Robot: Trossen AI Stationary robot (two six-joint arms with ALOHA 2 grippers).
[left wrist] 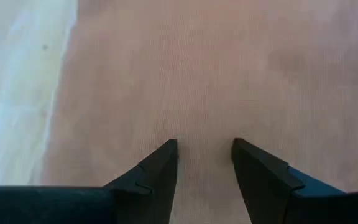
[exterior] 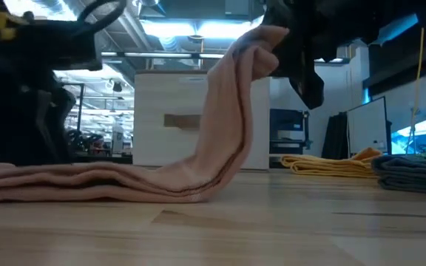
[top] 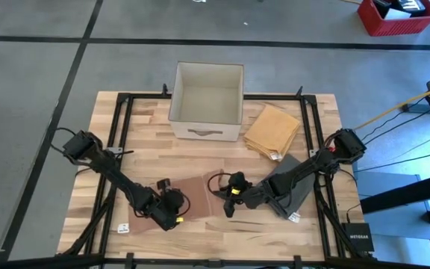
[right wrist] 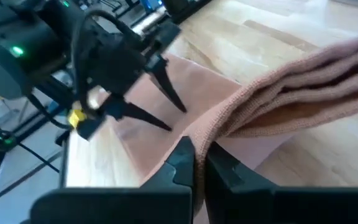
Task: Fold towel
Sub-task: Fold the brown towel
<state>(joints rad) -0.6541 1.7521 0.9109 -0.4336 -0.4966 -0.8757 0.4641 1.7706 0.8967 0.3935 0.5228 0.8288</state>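
Two arms are at work near the front edge of the table (top: 148,142). Right gripper (right wrist: 197,163) is clamped on one edge of the pink towel (exterior: 198,170) and holds it raised above the wood, the cloth draping down to the flat remainder. Left gripper (left wrist: 204,163) hovers over the flat part, fingers apart. A box (top: 207,101), yellow cloth (top: 272,129) and grey cloth (top: 293,187) lie nearby.
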